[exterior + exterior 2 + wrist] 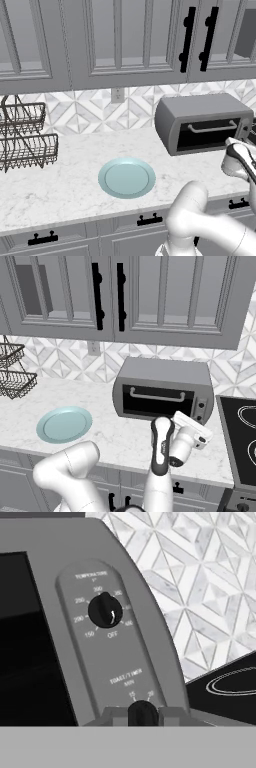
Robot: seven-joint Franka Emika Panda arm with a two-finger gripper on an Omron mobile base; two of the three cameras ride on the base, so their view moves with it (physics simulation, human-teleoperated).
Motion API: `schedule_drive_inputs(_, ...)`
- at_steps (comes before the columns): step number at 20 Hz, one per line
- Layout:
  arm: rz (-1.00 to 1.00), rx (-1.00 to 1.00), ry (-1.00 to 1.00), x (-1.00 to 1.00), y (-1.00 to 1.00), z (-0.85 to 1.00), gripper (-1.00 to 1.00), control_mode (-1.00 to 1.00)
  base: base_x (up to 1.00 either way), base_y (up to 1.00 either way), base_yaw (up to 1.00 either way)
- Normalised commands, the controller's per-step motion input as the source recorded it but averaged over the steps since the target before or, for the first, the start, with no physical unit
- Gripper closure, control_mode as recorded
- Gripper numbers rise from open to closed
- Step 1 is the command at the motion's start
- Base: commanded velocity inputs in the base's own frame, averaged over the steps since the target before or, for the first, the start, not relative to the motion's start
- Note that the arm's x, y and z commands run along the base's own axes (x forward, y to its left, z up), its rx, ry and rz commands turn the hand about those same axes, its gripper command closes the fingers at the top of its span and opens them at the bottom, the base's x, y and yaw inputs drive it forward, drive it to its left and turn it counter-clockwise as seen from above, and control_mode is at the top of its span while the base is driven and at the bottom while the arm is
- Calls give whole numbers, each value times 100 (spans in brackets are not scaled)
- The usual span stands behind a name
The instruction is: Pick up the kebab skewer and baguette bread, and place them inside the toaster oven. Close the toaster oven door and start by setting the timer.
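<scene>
Marble counter under grey wall cabinets point(120, 40) and a patterned tile backsplash point(100, 112) sets the scene, with a two-tier wire basket rack point(25, 135) at far left; nothing can be made out in either tier. Next along, a pale blue-green plate point(126, 177) lies bare on the counter. Right of it stands the toaster oven point(162, 388), its toaster oven door point(156, 400) closed, the silver bar handle point(156, 395) across the dark glass; whether the kebab skewer and baguette bread lie inside cannot be told through the glass. At the oven's right end, the gripper point(143, 714) sits at the timer knob point(143, 711) on the control panel point(115, 652), below the temperature dial point(105, 610); the tips flank the knob closely, though a firm clamp cannot be confirmed. A dark cooktop point(240, 441) lies beyond. The likely risk now is a weak pinch on the small round knob: the fingers could slip as the wrist turns, leaving the timer unset, or a push off-centre could nudge the oven backward.
</scene>
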Motion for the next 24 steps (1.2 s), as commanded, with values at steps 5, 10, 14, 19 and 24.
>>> schedule_drive_inputs(5,-14,0,2,0,28,7,100,-100,0,0,0)
schedule_drive_inputs(10,-10,0,6,0,13,10,100,-100,0,0,0)
schedule_drive_inputs(14,-8,0,6,3,5,16,100,-100,0,0,0)
schedule_drive_inputs(19,-4,0,4,0,7,22,100,-100,0,0,0)
schedule_drive_inputs(24,-2,4,3,0,20,16,100,-100,0,0,0)
